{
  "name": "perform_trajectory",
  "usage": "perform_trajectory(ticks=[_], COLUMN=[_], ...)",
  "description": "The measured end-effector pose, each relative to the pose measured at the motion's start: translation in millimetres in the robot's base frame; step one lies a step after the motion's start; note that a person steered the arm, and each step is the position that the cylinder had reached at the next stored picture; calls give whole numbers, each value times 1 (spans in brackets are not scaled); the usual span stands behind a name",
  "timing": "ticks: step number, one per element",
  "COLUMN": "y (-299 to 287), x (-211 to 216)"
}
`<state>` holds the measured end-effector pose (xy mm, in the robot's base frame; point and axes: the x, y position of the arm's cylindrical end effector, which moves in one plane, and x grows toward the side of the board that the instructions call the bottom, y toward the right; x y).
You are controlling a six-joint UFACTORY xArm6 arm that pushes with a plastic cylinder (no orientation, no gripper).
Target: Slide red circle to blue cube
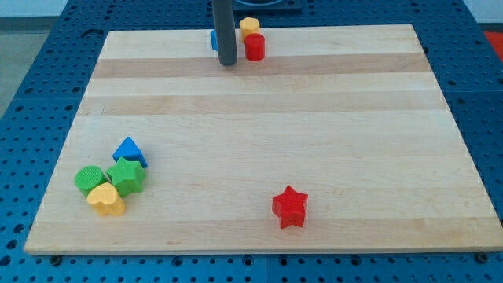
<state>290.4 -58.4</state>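
Note:
The red circle [255, 47] stands near the board's top edge, just right of centre. A yellow block [249, 26] touches it from above. The blue cube [214, 38] is left of them, mostly hidden behind my rod, with only a thin strip showing. My tip [228, 62] rests on the board just left of the red circle and right below the blue cube, a small gap from the circle.
A red star [289, 207] lies at the view's lower middle. At the lower left cluster a blue triangular block [129, 150], a green star-like block [126, 174], a green round block [89, 178] and a yellow heart-like block [106, 199]. The wooden board [259, 149] sits on blue pegboard.

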Motion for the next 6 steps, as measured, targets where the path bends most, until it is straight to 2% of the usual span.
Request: perform_trajectory(ticks=[2, 3, 5, 6], y=[82, 90, 42, 58], x=[6, -5, -41, -29])
